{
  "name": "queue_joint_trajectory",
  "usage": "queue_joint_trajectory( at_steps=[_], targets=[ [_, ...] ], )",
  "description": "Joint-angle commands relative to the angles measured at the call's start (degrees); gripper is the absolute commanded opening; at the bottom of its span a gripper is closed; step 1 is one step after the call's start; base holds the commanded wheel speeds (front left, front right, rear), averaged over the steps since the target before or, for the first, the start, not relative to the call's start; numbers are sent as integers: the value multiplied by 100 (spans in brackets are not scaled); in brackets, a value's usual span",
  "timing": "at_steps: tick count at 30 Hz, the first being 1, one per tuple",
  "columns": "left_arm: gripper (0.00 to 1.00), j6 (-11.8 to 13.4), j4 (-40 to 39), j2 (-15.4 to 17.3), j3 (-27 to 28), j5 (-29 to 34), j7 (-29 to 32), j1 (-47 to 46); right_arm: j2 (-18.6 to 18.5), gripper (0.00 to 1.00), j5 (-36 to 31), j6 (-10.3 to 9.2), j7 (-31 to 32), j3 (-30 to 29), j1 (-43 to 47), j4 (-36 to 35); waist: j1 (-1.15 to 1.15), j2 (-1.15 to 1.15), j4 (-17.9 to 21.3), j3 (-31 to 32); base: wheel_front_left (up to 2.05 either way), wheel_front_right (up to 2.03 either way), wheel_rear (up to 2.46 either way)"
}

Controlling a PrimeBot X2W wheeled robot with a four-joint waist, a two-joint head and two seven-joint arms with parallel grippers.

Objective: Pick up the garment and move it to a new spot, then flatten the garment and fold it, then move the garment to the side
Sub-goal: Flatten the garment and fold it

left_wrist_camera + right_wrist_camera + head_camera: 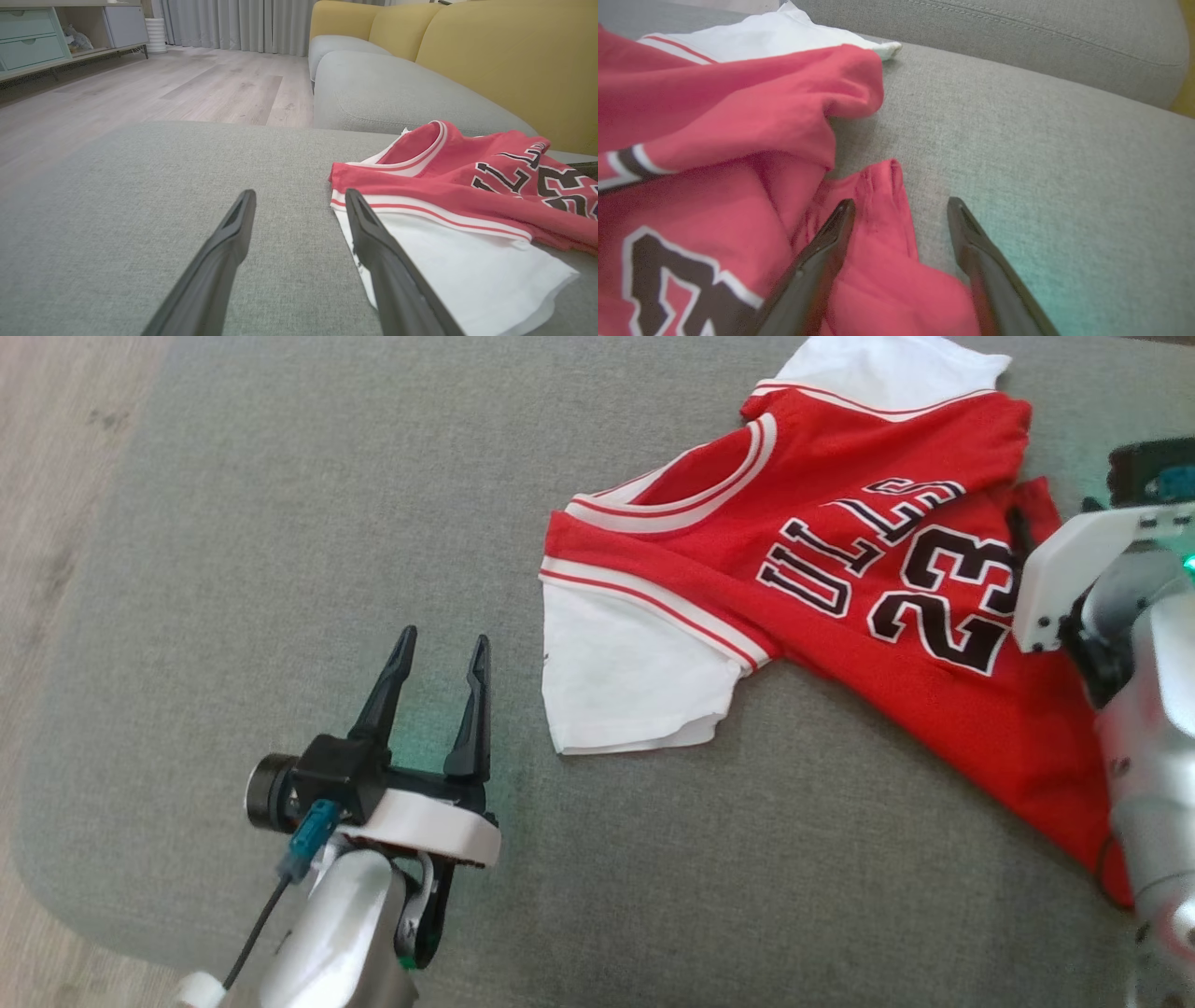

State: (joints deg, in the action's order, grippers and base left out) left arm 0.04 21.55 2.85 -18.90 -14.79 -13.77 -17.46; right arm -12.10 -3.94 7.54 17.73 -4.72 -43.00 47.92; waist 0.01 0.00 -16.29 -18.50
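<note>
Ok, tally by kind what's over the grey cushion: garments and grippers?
Garments: 1, the red basketball jersey
Grippers: 2, left gripper and right gripper, both open
Total: 3

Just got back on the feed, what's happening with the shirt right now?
The red jersey lies rumpled on the grey cushion, not yet folded. The left gripper is open beside the white sleeve, holding nothing. The right gripper is open at the jersey's opposite edge, a red fold between its fingers, not closed on it.
</note>
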Motion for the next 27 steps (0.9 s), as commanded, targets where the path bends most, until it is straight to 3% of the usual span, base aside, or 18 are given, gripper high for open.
queue_joint_trajectory(
  at_steps=[1,3,5,6,15,27],
  targets=[
    [100,37,-116,38,124,-27,-67,-164,-72,100,37,-5,27,186,-193,-36,-1,0,-34,-28,0,0,0],
    [100,36,-94,36,107,-30,-75,-195,-146,100,73,-5,123,328,-278,204,-1,0,-53,-52,0,0,0],
    [100,36,-77,36,100,-29,-82,-225,-238,7,104,-5,208,509,-356,413,-1,0,-69,-77,0,0,0],
    [100,40,-65,35,92,-28,-88,-249,-338,0,173,-5,237,648,-451,564,-1,0,-84,-101,0,0,0],
    [100,55,-4,19,-24,-117,-113,-334,-961,0,75,-5,11,574,-1154,730,-1,0,-184,-224,0,0,0],
    [100,61,-113,5,-319,-286,-121,-553,-1321,0,-1089,-5,-785,-229,-2510,469,-1,0,-474,-542,0,0,0]
  ],
)
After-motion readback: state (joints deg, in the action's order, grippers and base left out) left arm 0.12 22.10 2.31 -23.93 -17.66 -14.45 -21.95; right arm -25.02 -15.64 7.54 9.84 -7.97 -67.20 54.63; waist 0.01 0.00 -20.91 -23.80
